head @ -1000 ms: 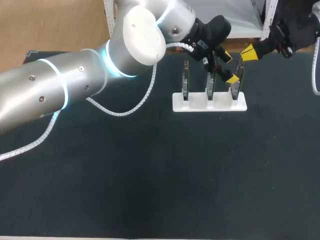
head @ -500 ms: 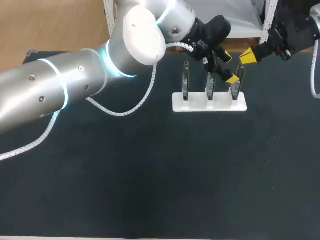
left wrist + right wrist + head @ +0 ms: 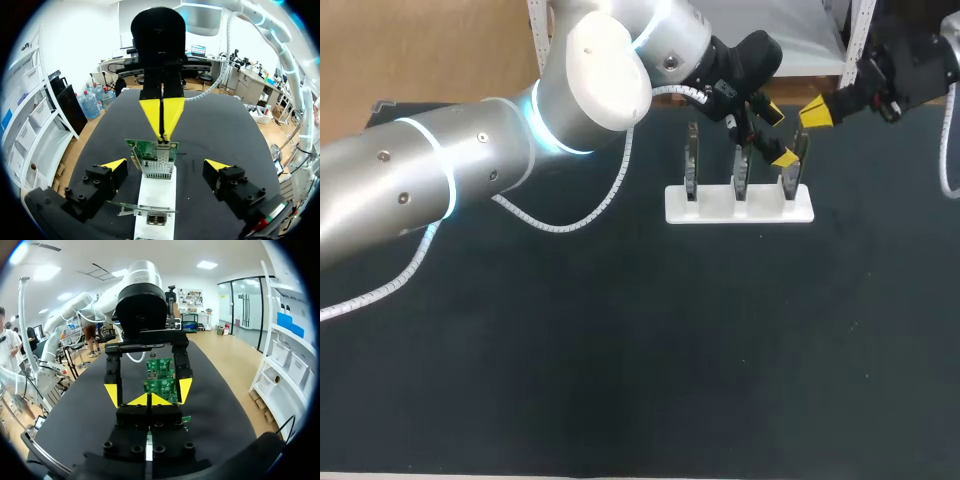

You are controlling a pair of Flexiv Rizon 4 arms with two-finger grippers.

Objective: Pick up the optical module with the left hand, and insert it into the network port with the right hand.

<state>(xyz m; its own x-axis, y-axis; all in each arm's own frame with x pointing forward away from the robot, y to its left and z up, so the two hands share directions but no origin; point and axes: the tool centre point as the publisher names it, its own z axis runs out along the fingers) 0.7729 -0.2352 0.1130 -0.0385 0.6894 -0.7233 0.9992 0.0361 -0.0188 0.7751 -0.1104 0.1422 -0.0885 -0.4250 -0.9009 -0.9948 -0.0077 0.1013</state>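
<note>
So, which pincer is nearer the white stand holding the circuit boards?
Left. The left pincer hangs open just above the white stand, over its right half; the right pincer, shut, is farther back.

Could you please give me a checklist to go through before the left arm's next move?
1. Left gripper open: ok.
2. Circuit board between its fingers, untouched: ok.
3. Boards upright in white holder: ok.
4. Optical module located: cannot tell; none seen in either gripper.
5. Right gripper clear of the left: not ok; its shut tips sit close by that board.
</note>
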